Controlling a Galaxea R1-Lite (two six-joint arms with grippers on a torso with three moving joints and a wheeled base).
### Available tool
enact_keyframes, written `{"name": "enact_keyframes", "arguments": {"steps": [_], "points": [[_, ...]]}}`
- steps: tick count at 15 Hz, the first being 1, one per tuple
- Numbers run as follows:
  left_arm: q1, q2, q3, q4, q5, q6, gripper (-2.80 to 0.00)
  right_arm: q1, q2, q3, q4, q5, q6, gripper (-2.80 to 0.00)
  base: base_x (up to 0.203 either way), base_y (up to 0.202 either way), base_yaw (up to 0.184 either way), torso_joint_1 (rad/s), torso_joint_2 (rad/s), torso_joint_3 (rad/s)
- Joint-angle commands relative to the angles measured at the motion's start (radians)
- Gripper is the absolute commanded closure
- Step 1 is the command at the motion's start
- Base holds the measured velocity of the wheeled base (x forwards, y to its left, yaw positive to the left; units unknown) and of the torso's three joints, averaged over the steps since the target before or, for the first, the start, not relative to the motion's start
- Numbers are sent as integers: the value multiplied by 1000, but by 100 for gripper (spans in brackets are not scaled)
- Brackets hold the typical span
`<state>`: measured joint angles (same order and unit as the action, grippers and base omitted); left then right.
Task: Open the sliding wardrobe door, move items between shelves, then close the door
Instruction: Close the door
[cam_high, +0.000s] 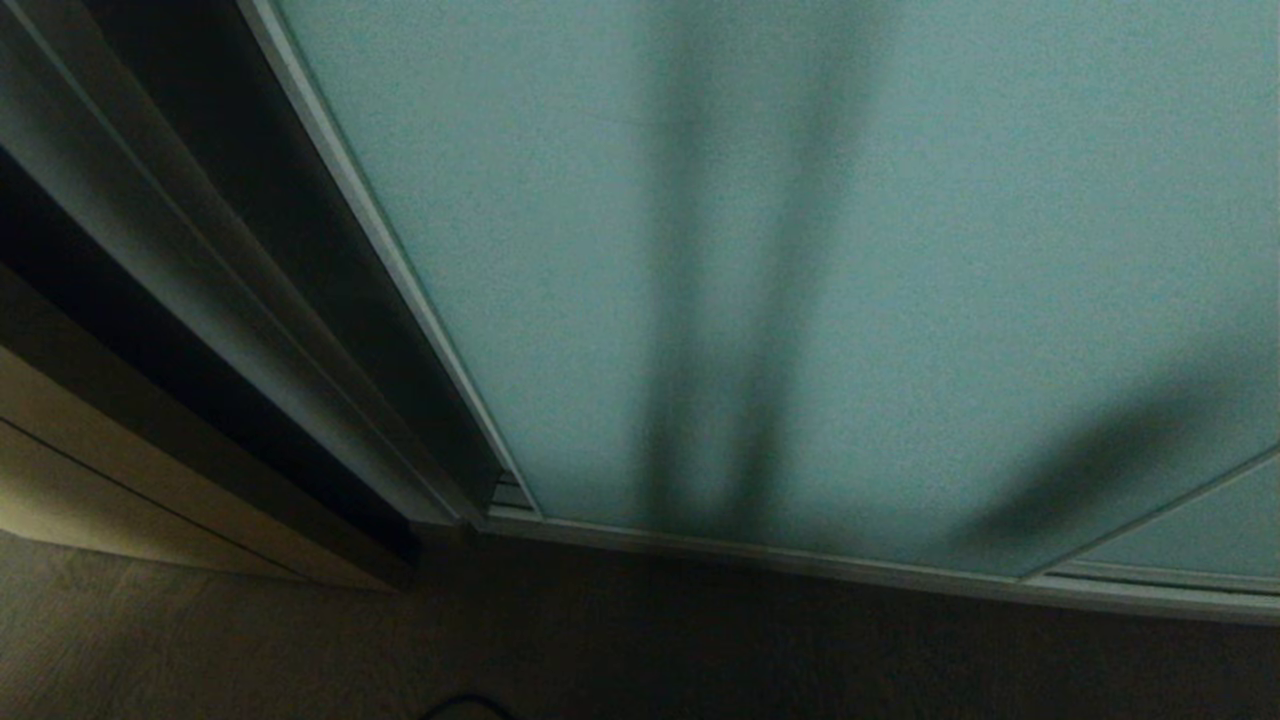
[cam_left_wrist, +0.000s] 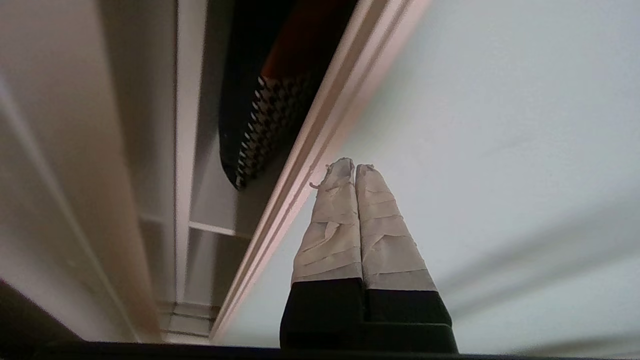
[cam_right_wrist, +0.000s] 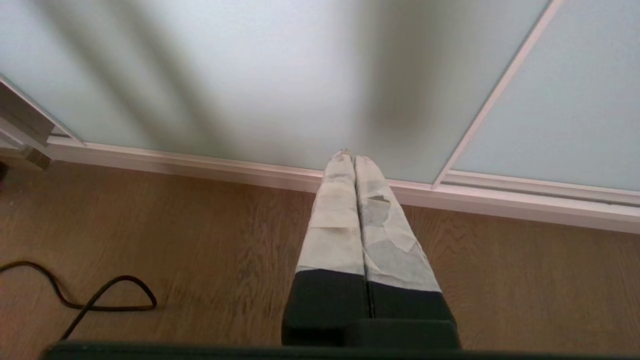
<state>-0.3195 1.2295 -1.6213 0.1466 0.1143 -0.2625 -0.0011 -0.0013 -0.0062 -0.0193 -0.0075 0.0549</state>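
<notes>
The sliding wardrobe door (cam_high: 850, 250) is filling the head view from 12 to 3 o'clock, its frame edge standing off the wardrobe side — a narrow gap. The left tool (cam_left_wrist: 350, 170), pinched empty, is pointing beside that edge, likely to push it. One houndstooth item (cam_left_wrist: 265, 125) is showing inside. The right tool (cam_right_wrist: 350, 157) is hanging pinched over the floor (cam_right_wrist: 200, 240) — one cable (cam_right_wrist: 100, 295) there.

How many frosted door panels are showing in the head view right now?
2. The sliding door fills most of the view; a second panel shows at the lower right corner, mostly cut off. More may lie outside the frame.
</notes>
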Motion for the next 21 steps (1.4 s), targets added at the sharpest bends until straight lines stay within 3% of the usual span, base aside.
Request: {"name": "enact_keyframes", "arguments": {"steps": [1, 5, 9, 12, 14, 16, 19, 21], "points": [[26, -44, 13, 3, 15, 29, 0, 0, 0, 0, -1, 0, 0, 0, 0, 0, 0, 0, 0, 0], [91, -160, 209, -9, 90, 130, 0, 0, 0, 0, -1, 0, 0, 0, 0, 0, 0, 0, 0, 0], [275, -378, 469, -12, 108, 150, 0, 0, 0, 0, -1, 0, 0, 0, 0, 0, 0, 0, 0, 0], [359, -596, 666, -11, 106, 162, 0, 0, 0, 0, -1, 0, 0, 0, 0, 0, 0, 0, 0, 0], [387, -767, 812, -10, 67, 193, 0, 0, 0, 0, -1, 0, 0, 0, 0, 0, 0, 0, 0, 0], [401, -915, 954, -11, -25, 220, 0, 0, 0, 0, -1, 0, -1, 0, 0, 0, 0, 0, 0, 0], [409, -945, 1125, -44, -97, 174, 0, 0, 0, 0, -1, 0, 0, 0, 0, 0, 0, 0, 0, 0], [407, -946, 1211, -55, -127, 202, 0, 0, 0, 0, -1, 0, 0, 0, 0, 0, 0, 0, 0, 0]]}}
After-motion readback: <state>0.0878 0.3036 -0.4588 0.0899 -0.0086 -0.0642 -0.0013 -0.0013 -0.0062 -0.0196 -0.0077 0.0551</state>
